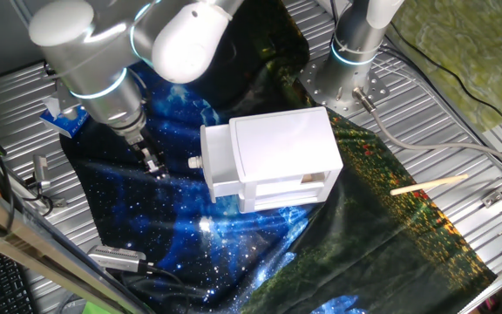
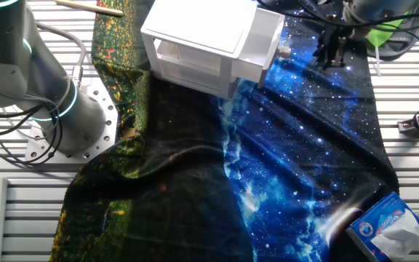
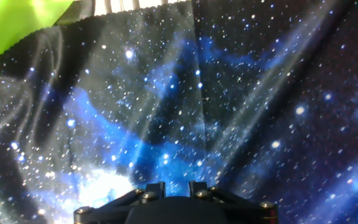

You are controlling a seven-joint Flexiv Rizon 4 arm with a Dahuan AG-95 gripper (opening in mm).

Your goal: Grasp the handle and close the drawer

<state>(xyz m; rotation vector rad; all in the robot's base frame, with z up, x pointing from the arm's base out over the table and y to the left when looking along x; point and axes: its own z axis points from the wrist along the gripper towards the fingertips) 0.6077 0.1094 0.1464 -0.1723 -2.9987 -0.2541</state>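
Bright, even light; hand view soft, cloth [image 1: 172, 218] glaring.

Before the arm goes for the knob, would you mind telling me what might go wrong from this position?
1. The handle is a tiny knob, and the gripper hangs beside it, not yet around it; a slightly off approach may close on air or slip off.
2. The cabinet sits loose on a wrinkled starry cloth, so pushing the drawer might slide the whole cabinet instead.
3. In the hand view the knob does not show at all, so alignment is hard to judge.
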